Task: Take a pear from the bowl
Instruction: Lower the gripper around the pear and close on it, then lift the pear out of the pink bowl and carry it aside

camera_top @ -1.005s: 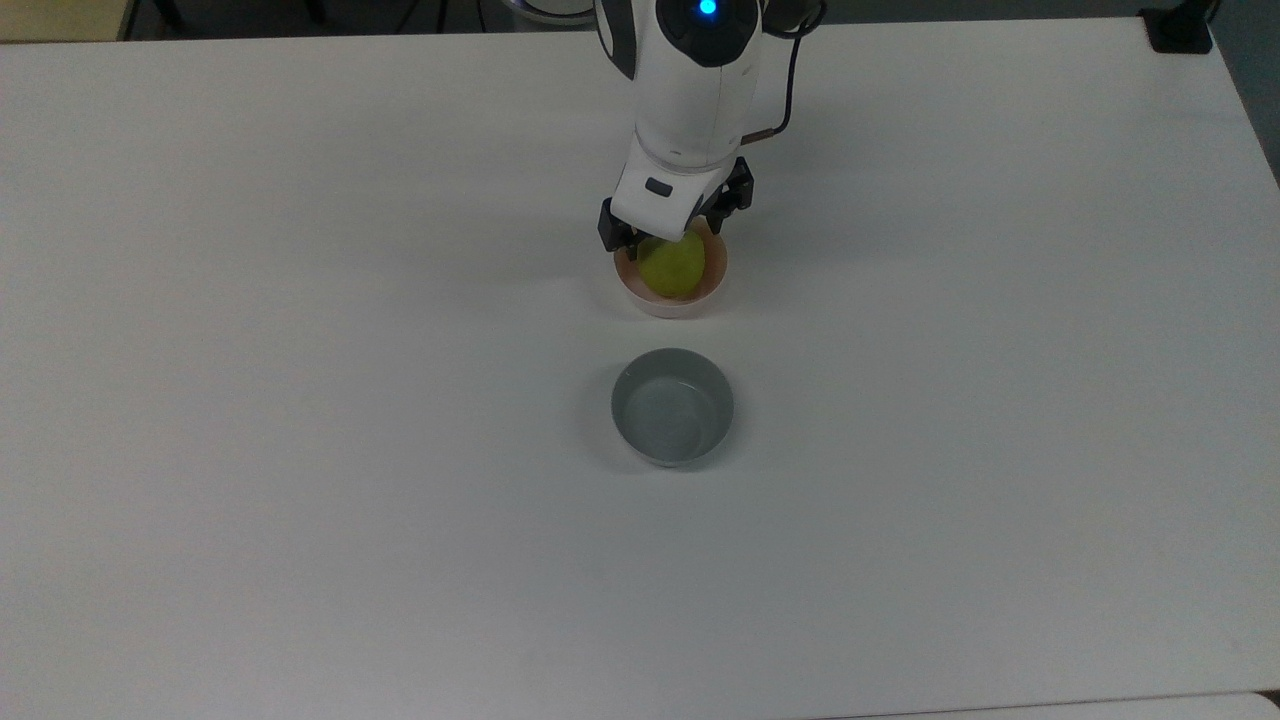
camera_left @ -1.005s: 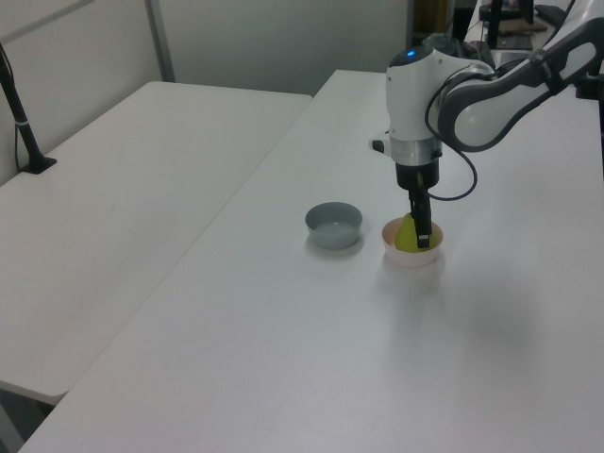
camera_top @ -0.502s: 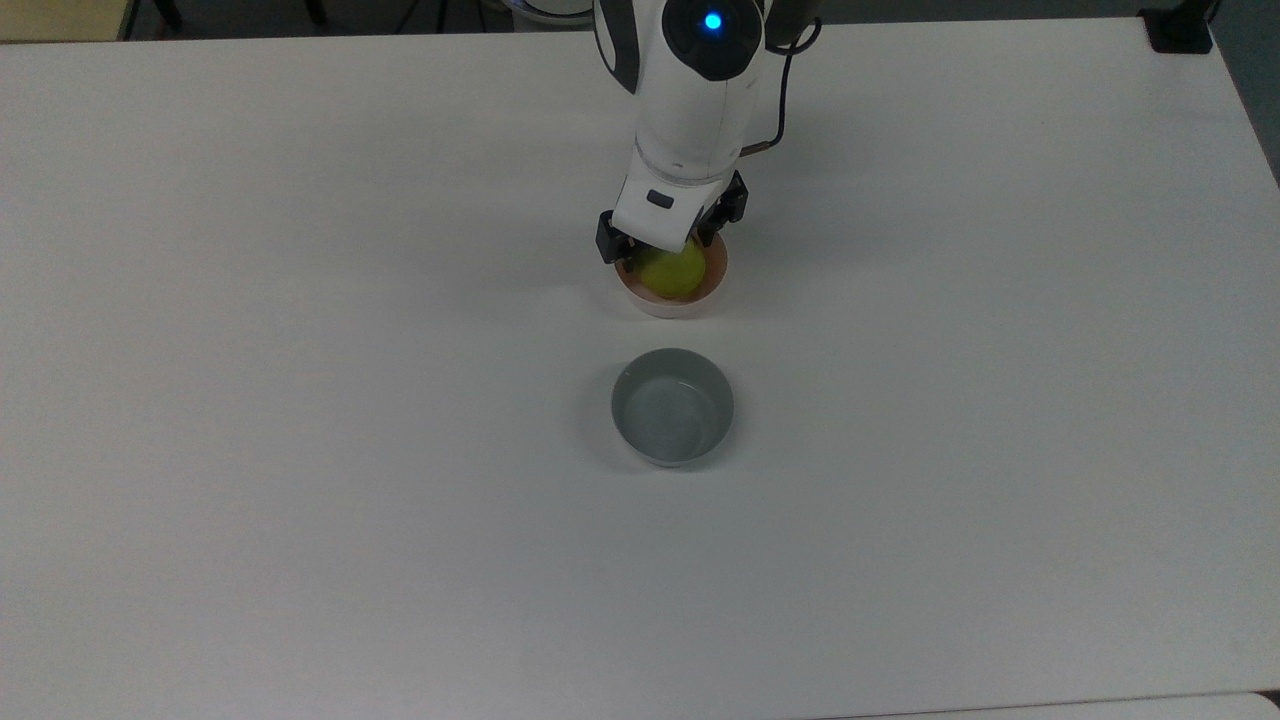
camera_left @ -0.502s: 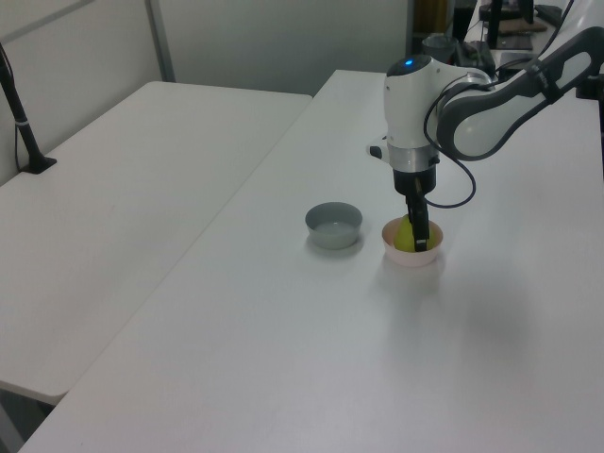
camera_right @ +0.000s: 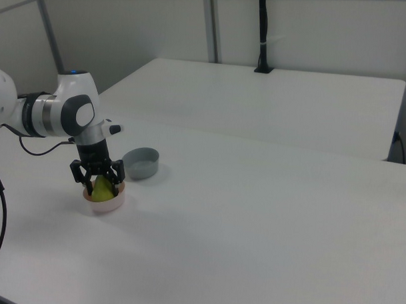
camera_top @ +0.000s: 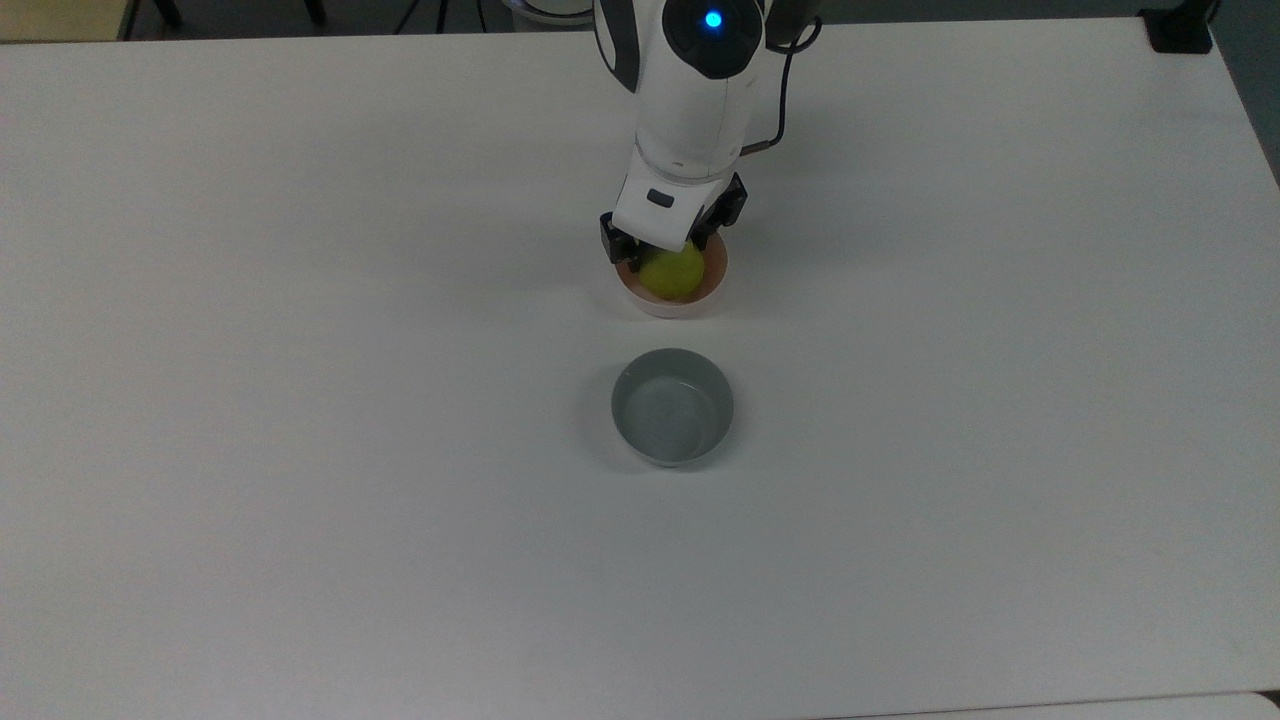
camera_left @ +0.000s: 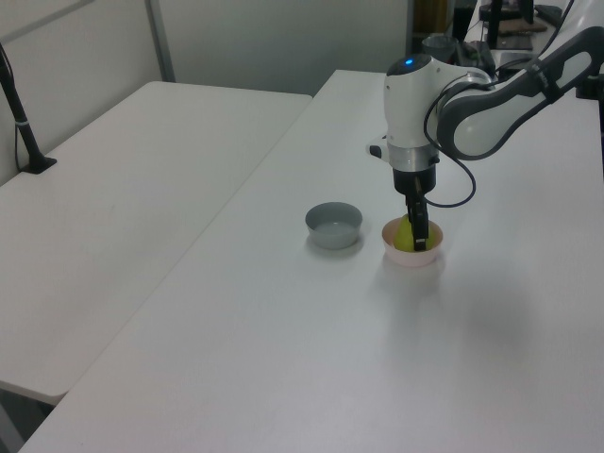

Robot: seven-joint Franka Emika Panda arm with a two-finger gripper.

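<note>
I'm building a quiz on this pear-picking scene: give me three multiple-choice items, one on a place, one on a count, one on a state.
1. Where is the pear?
A. in the pink bowl
B. in the grey bowl
C. on the bare table

2. How many bowls stand on the table?
A. one
B. two
C. three

3. How is the gripper placed?
A. raised high over the table
B. lowered at the pear, fingers on either side
C. inside the grey bowl

Answers:
1 A, the yellow-green fruit sits inside the pink rim.
2 B, one pink and one grey.
3 B, the right view shows the dark fingers flanking the pear.
</note>
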